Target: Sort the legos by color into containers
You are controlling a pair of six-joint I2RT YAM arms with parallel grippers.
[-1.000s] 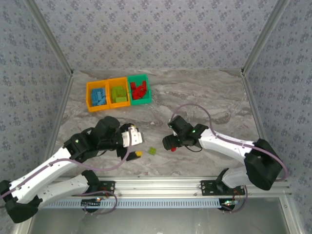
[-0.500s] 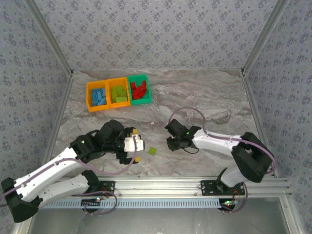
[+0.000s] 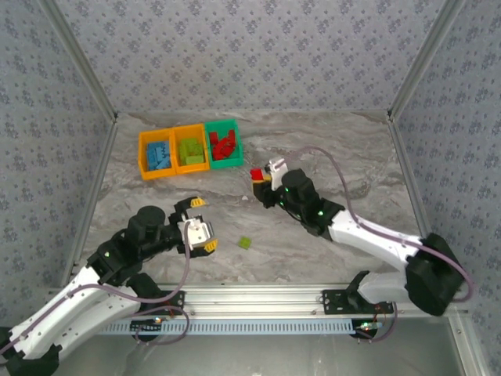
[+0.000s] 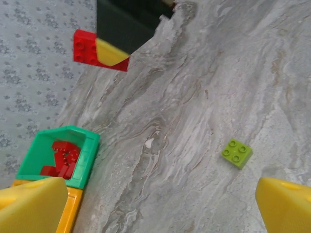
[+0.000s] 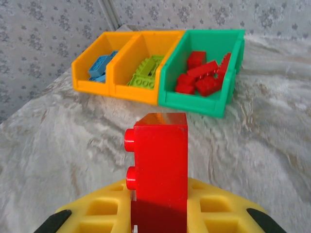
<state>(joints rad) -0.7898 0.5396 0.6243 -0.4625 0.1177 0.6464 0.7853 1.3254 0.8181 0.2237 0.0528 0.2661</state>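
My right gripper [image 3: 261, 178] is shut on a red brick [image 3: 256, 174], held above the table right of the bins. In the right wrist view the red brick [image 5: 160, 165] stands on end between the yellow pads [image 5: 104, 213], studs facing left. One lime green brick [image 3: 245, 244] lies loose on the marble, also in the left wrist view as the green brick [image 4: 236, 153]. My left gripper [image 3: 202, 225] is open and holds nothing, left of that brick. The joined bins hold blue bricks [image 3: 157, 154], green bricks [image 3: 190, 149] and red bricks [image 3: 225, 143].
The green bin [image 5: 204, 104] sits straight ahead of the right gripper, the two orange bins [image 5: 133, 92] to its left. Patterned walls enclose the table, and a metal rail [image 3: 258, 298] runs along the near edge.
The right gripper has lifted the red brick off the table and carried it back and left toward the bins. The left arm has drawn back to the left, away from the green brick.
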